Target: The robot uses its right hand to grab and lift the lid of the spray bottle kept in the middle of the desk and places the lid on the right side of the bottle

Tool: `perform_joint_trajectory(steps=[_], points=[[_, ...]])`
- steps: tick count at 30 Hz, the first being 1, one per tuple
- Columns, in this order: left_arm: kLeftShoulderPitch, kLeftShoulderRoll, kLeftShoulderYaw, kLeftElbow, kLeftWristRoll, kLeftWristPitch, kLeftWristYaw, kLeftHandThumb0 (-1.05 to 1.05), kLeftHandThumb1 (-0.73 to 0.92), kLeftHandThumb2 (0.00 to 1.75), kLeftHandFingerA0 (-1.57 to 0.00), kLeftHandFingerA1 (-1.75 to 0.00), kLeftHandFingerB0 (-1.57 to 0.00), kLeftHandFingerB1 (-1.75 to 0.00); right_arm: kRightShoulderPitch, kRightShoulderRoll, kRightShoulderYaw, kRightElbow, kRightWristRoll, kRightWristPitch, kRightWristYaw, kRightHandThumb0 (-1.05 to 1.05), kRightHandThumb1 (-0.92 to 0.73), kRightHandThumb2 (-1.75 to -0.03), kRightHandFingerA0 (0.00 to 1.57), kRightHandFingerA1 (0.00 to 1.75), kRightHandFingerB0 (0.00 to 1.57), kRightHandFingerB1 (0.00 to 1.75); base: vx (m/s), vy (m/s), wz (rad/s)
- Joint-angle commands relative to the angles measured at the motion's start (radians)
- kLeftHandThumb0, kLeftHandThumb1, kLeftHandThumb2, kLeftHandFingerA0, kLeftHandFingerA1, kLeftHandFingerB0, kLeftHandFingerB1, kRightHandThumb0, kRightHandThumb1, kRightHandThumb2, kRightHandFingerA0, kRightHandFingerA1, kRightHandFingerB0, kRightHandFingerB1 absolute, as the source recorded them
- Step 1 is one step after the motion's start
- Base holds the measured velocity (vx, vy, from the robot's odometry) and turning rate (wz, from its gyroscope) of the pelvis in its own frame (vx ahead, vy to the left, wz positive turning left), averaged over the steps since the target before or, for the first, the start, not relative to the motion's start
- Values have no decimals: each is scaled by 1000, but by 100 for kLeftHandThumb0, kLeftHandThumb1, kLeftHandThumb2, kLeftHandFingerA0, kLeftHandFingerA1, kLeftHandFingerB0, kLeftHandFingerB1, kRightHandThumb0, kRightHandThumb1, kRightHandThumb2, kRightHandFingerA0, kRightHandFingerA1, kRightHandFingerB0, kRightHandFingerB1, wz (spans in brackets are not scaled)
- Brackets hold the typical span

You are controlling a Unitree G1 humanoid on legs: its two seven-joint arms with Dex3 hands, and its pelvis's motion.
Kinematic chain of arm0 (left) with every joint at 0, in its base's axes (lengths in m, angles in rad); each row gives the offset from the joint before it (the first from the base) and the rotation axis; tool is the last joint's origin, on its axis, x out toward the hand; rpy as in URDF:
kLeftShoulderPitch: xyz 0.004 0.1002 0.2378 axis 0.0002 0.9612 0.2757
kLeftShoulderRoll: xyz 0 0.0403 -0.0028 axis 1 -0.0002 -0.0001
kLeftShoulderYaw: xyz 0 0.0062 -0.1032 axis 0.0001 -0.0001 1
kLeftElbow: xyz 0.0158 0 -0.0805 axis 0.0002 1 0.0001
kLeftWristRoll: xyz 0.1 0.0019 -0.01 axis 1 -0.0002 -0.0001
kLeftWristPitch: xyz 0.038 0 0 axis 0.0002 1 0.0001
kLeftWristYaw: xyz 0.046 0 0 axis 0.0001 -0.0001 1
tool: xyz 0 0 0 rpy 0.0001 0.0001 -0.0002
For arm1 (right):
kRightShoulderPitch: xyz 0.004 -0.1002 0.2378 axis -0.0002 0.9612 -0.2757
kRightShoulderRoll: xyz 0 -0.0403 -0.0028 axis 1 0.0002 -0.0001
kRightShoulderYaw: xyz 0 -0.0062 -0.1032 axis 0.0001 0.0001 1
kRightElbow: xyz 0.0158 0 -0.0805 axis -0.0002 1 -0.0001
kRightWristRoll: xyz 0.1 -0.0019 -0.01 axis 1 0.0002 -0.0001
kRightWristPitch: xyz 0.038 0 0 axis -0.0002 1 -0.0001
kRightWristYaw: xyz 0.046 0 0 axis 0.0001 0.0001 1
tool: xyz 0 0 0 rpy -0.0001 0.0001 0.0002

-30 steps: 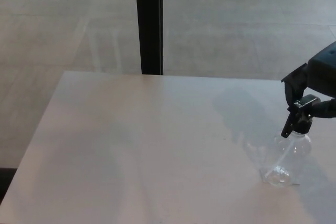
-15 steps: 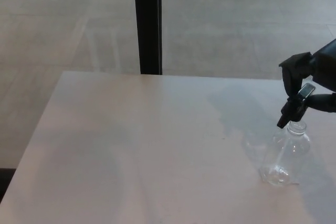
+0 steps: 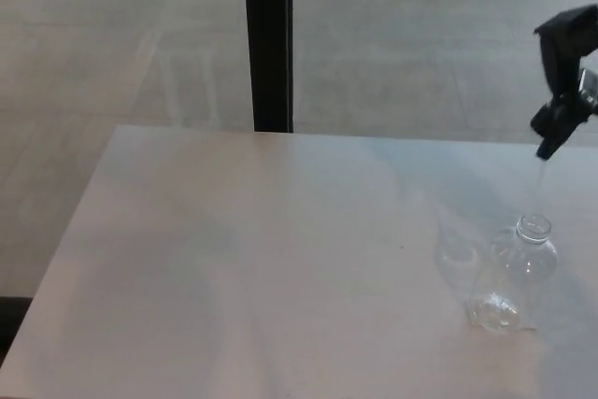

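On the left, the pale desk (image 3: 234,259) runs wide and bare, its far edge meeting a grey tiled floor (image 3: 112,53) beyond. A dark upright post (image 3: 268,39) rises from behind the far edge of the desk, a little left of the middle of the view. Further right, near the right edge of the view and towards the desk's near side, stands the clear spray bottle (image 3: 512,277), upright with its neck open at the top. Just to its left, a faint rounded patch of light (image 3: 456,249) lies on the desk surface. Above the bottle and slightly to its right, well clear of the neck, the robot's right hand (image 3: 568,53) hangs in the air at the right edge of the view, partly cut off by the frame. Its black fingers are closed around the black lid (image 3: 558,123), whose trigger end points down and to the left. A thin pale tube (image 3: 540,179) seems to hang from the lid towards the bottle's neck, though it is faint against the desk and hard to make out.
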Motion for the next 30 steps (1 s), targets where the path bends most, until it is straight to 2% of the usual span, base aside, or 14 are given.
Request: perform_joint_trajectory(steps=[1, 3, 4, 7, 9, 10, 13, 17, 18, 19, 20, 21, 23, 30], points=[[0, 18, 11, 24, 4, -24, -7, -64, 75, 62, -55, -53, -48, -43, -180, -62, -22, 147, 15, -47, 54, -21, -51, -105, 89, 175, 74, 148, 0, 0, 0], [-4, 19, 11, 33, 4, -28, -8, -64, 75, 62, -55, -53, -48, -43, -202, -63, -16, 180, 13, -62, 51, -21, -51, -105, 89, 175, 74, 148, 0, 0, 0], [-4, 21, 11, 39, 13, -36, 2, -63, 76, 62, -57, -52, -47, -42, -252, -63, -14, 214, 8, -36, 69, -25, -62, -82, 89, 172, 79, 106, 0, 0, 0], [-9, 26, 12, 35, 5, -28, -7, -63, 76, 63, -57, -54, -46, -41, -323, -63, -19, 396, -2, -62, -5, -24, -58, -84, 79, 174, 72, 135, 0, 0, 0], [-19, 28, 8, 41, 9, -14, 0, -62, 75, 62, -57, -52, -45, -40, -329, -64, -18, 441, -14, -65, -40, -23, -61, -86, 97, 173, 64, 146, 0, 0, 0], [-15, 28, 6, 35, 12, -21, -4, -63, 76, 63, -57, -53, -46, -41, -315, -70, -24, 439, -14, -53, -44, -29, -61, -91, 81, 175, 61, 157, 0, 0, 0], [-9, 22, 5, 27, 6, -35, -14, -65, 75, 62, -57, -58, -47, -43, -185, -74, -91, 414, 40, -33, -91, -25, -52, -102, 102, 171, 82, 143, 0, 0, 0], [-15, 28, -2, 48, 17, -44, -17, -63, 77, 63, -55, -55, -47, -42, -13, -70, -162, 293, 66, 67, -66, -26, -59, -100, 86, 173, 76, 142, 0, 0, 0], [-7, 26, -3, 37, 21, -46, -14, -63, 77, 63, -55, -54, -46, -42, 29, -66, -165, 305, 50, 51, -107, -16, -58, -89, 90, 160, 94, 88, 0, 0, 0], [-10, 20, 1, 35, 12, -31, -8, -63, 75, 62, -58, -54, -49, -42, 55, -59, -168, 321, 48, 46, -129, -14, -59, -87, 90, 160, 99, 78, 0, 0, 0], [-19, 23, 3, 52, 7, -23, -12, -63, 74, 62, -55, -52, -50, -42, 124, -40, -171, 336, 46, 53, -154, -17, -60, -91, 88, 161, 88, 110, 0, 0, 0], [-19, 23, 3, 56, 5, -23, -15, -65, 75, 64, -56, -53, -49, -41, 165, -28, -173, 335, 45, 59, -166, -23, -50, -99, 108, 150, 95, 107, 0, 0, 0], [-16, 21, 3, 41, 5, -23, -12, -63, 75, 62, -56, -52, -47, -40, 266, 4, -186, 281, 55, 71, -181, -24, -54, -103, 93, 169, 87, 127, 0, 0, 0], [-22, 20, -8, 39, 24, -39, -2, -63, 75, 62, -57, -53, -46, -40, 488, 122, -188, 111, -13, 148, -287, -20, -53, -87, 93, 170, 88, 112, 0, 0, 0]])
